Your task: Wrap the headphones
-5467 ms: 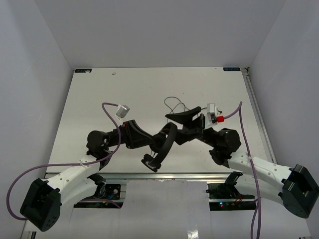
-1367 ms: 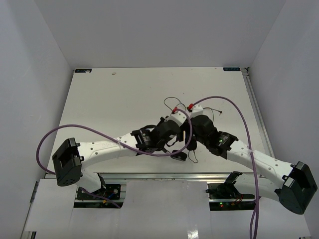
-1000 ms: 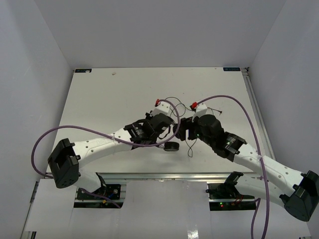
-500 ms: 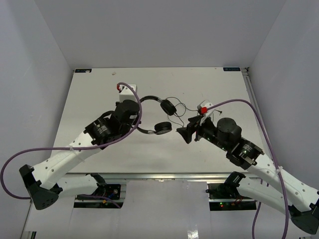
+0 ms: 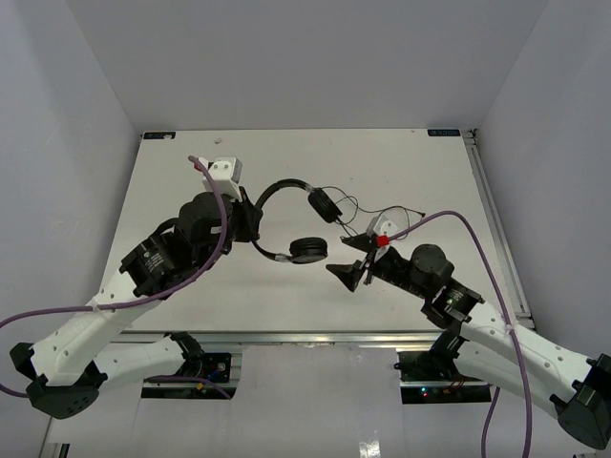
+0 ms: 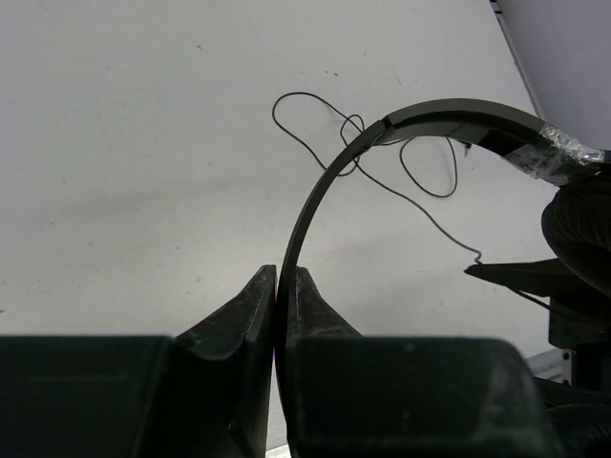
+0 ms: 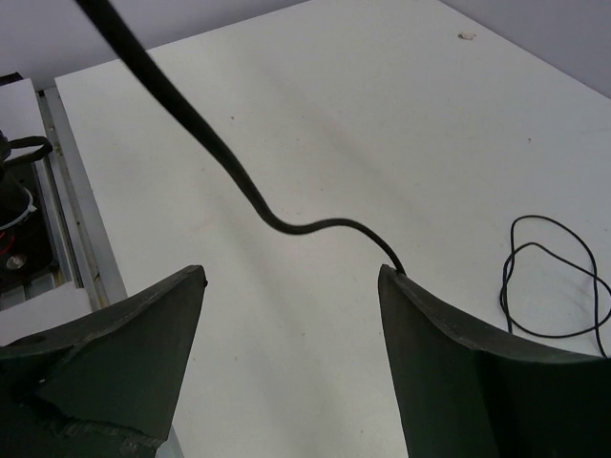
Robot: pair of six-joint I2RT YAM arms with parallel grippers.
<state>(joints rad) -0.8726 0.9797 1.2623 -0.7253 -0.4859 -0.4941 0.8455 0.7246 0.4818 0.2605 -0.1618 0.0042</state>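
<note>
The headphones [image 5: 308, 250] hang above the middle of the desk [image 5: 401, 162], their headband [image 6: 315, 205] clenched by the left fingers [image 6: 239, 320] at their left side, their cord [image 7: 229, 176] passing between the released, wide-spread right fingers [image 7: 458, 363].

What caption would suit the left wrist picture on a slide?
Left gripper shut on the headphones headband, cord looping across the table beyond.
</note>
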